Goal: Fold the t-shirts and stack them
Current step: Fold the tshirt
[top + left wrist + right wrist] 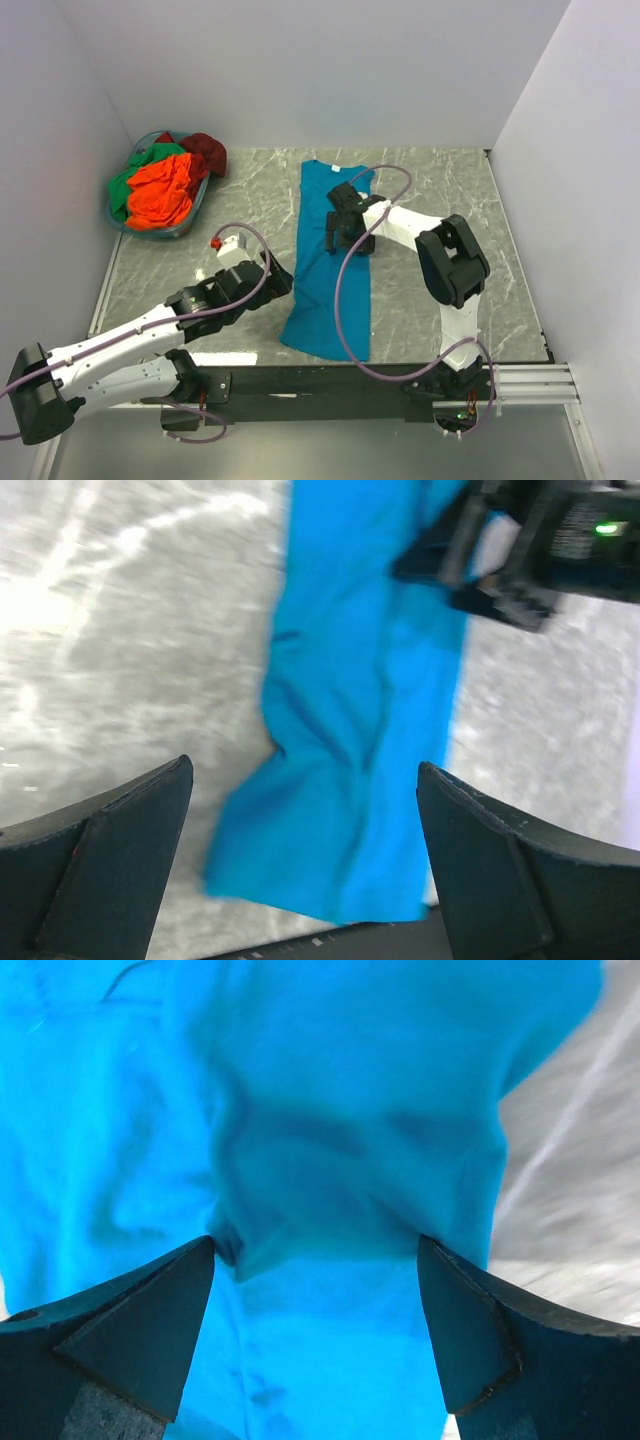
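**One tee on the desk, three in the basket**

The teal t-shirt (325,290) lies as a long strip mid-desk (430,180), running near to far. Only the top view shows the far-left basket (185,232) with the orange (160,195), green (158,154) and dark red (205,150) shirts. The wrist views show both jaws spread and holding nothing: the right end effector (340,238) is low over puckered teal cloth, and the left end effector (283,278) is left of the shirt's near end.

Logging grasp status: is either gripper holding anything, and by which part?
Nothing is held. The left gripper and right gripper both stand open; the teal t-shirt lies on the table, unpinched.
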